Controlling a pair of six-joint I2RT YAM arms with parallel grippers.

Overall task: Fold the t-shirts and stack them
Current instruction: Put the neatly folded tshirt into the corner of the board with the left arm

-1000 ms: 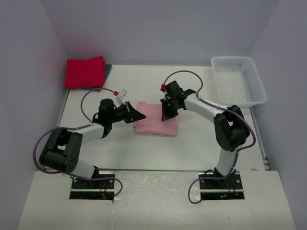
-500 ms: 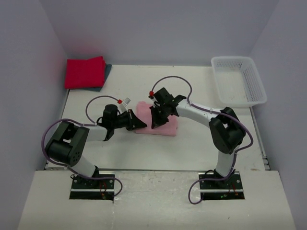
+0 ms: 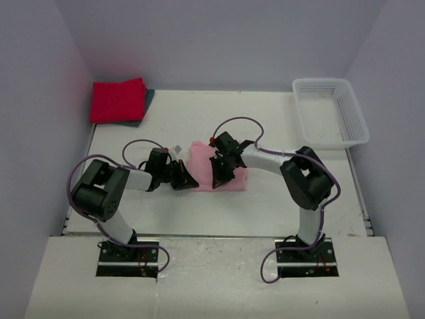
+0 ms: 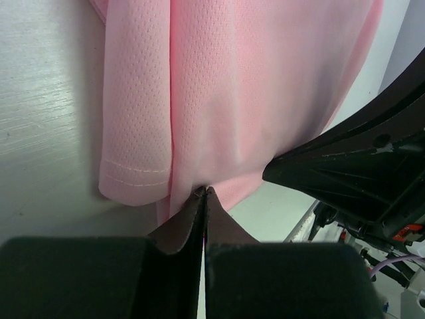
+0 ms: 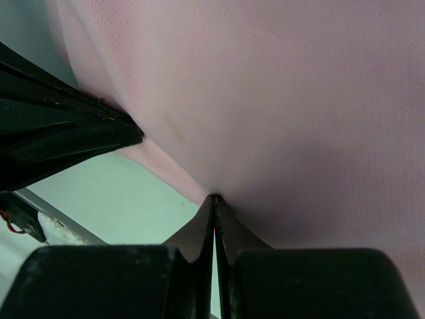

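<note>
Pink t-shirt (image 3: 201,163): folded into a small rectangle at mid-table, lying flat between the two arms
Left gripper (image 3: 189,182): jaws pressed together, tips touching the pink shirt's near left hem; whether cloth is pinched, cannot tell
Right gripper (image 3: 216,183): jaws likewise closed, tips against the shirt's near edge, just beside the left claw; a pinch cannot be confirmed
Red t-shirt (image 3: 118,100): folded, at the far left corner of the table (image 3: 279,206)
Teal t-shirt (image 3: 149,95): under the red one, only its edges showing
Basket (image 3: 321,80): white mesh, far right corner, well apart from all shirts; only its own mesh floor shows inside
</note>
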